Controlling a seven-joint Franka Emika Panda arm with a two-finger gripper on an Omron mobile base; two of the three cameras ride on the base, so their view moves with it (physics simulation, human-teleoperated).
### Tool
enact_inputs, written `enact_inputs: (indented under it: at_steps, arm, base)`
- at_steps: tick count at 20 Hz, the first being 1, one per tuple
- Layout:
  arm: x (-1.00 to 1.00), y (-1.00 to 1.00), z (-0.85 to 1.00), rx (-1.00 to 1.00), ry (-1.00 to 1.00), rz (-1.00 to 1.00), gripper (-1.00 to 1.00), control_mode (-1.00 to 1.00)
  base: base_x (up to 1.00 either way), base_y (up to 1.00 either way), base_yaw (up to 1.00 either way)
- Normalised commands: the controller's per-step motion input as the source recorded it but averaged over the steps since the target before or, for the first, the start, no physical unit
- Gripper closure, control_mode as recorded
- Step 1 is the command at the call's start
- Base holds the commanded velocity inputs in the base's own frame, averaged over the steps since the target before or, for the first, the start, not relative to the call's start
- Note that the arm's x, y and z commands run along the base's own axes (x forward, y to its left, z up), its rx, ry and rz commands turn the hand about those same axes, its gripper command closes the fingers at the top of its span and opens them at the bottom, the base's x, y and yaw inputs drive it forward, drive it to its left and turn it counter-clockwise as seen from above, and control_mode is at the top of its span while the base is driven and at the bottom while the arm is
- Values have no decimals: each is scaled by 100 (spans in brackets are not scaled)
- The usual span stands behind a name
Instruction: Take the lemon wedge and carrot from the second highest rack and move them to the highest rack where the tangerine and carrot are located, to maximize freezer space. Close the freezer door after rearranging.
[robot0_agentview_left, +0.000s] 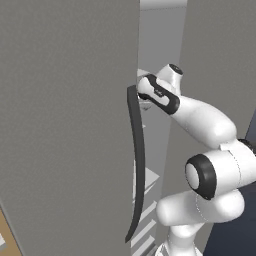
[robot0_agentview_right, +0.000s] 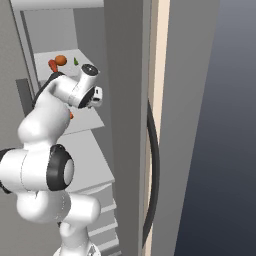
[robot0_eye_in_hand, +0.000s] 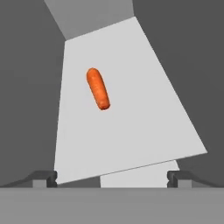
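Observation:
The freezer door (robot0_agentview_left: 65, 125), with its long dark handle (robot0_agentview_left: 139, 165), stands open on the right, and my arm reaches past it into the freezer (robot0_agentview_right: 92, 150). On the highest rack (robot0_agentview_right: 45, 56) lie a tangerine (robot0_agentview_right: 61, 60), a carrot (robot0_agentview_right: 52, 65) and a small greenish piece (robot0_agentview_right: 76, 61) that looks like the lemon wedge. A second carrot (robot0_eye_in_hand: 97, 89) lies alone on the white second highest rack (robot0_eye_in_hand: 131, 122); its tip (robot0_agentview_right: 71, 116) peeks out behind my arm. My gripper (robot0_eye_in_hand: 111, 178) hangs over that rack, short of the carrot, open and holding nothing.
The neighbouring grey door (robot0_agentview_right: 192, 100) with its dark handle (robot0_agentview_right: 153, 170) stands shut on the left. Lower racks (robot0_agentview_right: 92, 170) step down beneath my arm. The freezer's grey side walls (robot0_eye_in_hand: 26, 109) close in on both sides of the rack.

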Motion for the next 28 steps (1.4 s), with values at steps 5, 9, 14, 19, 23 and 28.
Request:
enact_inputs:
  at_steps: [5, 9, 14, 19, 23, 28]
  arm:
    - [28, 26, -44, 0, 2, 0, -100, -100]
    - [26, 38, -45, 0, 0, 0, -100, -100]
    - [27, 36, -42, 0, 0, 0, -100, -100]
    - [30, 31, -23, 0, 0, 0, -100, -100]
    - [25, 30, -13, 0, 0, 0, -100, -100]
    - [19, 34, -8, 0, 0, 0, -100, -100]
  base:
    - [0, 0, 0]
    - [0, 0, 0]
    - [0, 0, 0]
    - [0, 0, 0]
    - [0, 0, 0]
    - [0, 0, 0]
